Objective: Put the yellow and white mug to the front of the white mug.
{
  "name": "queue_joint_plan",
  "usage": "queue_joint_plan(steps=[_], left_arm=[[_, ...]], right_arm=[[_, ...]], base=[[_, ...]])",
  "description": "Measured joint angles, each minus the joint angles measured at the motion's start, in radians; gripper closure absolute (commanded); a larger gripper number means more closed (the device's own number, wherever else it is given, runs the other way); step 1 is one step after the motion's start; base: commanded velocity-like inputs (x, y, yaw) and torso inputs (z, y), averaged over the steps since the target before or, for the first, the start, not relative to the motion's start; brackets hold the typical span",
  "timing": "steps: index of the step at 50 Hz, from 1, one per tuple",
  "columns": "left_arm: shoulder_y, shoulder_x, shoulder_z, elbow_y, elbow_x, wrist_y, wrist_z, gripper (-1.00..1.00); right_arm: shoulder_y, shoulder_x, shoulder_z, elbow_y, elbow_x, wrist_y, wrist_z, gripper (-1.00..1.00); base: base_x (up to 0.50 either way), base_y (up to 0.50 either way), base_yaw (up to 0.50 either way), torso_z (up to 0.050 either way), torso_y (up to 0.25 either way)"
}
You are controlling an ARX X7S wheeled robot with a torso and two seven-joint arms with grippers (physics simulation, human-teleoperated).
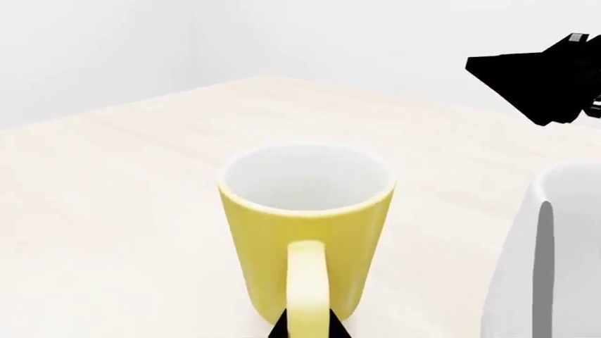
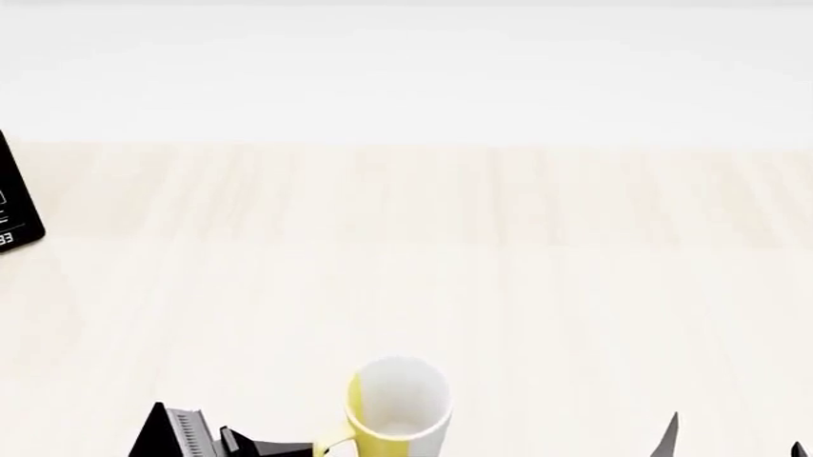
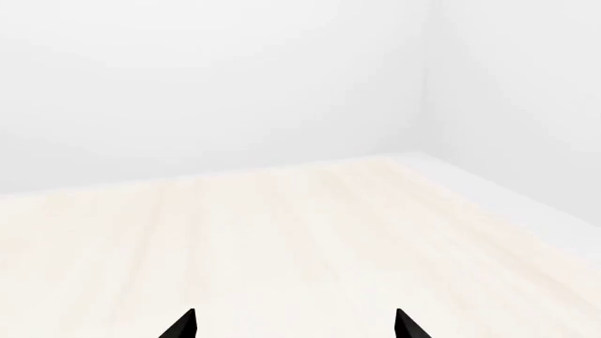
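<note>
the yellow and white mug (image 1: 307,232) has a yellow outside with a white patch, white inside, yellow handle. the white mug (image 1: 549,260) is plain glossy white. the table (image 2: 420,248) is pale wood grain.

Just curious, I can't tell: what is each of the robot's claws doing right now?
Left gripper: at the yellow and white mug's handle; grip cannot be told.
Right gripper: open, holding nothing.

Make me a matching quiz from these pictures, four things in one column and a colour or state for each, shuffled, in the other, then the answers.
Things
1. yellow and white mug
2. white mug
3. table
4. right gripper

Colour or state
A. pale wood
B. open, nothing between its fingers
C. white inside, yellow handle
D. all white, glossy

Pairs: 1-C, 2-D, 3-A, 4-B
</note>
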State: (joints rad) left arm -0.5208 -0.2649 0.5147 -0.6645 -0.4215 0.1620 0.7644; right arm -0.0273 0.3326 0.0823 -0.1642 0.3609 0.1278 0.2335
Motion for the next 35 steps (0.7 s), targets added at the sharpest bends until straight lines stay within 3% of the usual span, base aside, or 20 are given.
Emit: queue_joint_plan(steps=[23,24,35], left_arm=[[0.003,0.006,-0.002,-0.015,-0.01,0.014,0.0,1.0],[0.004,0.006,-0.002,-0.016,-0.009,0.015,-0.001,-1.0],[0.001,0.015,-0.001,-0.054,0.011,0.02,-0.025,-1.0]], right_arm=[[0.001,0.004,-0.007,0.001,0.001,-0.002,0.005,-1.0],[0.001,0.004,-0.008,0.0,0.001,-0.002,0.006,-1.0],[0.0,0.006,-0.009,-0.003,0.003,-0.001,0.009,-1.0]], base=[[0.0,0.0,0.0,0.0,0.0],[0.0,0.0,0.0,0.0,0.0],[0.0,0.0,0.0,0.0,0.0]])
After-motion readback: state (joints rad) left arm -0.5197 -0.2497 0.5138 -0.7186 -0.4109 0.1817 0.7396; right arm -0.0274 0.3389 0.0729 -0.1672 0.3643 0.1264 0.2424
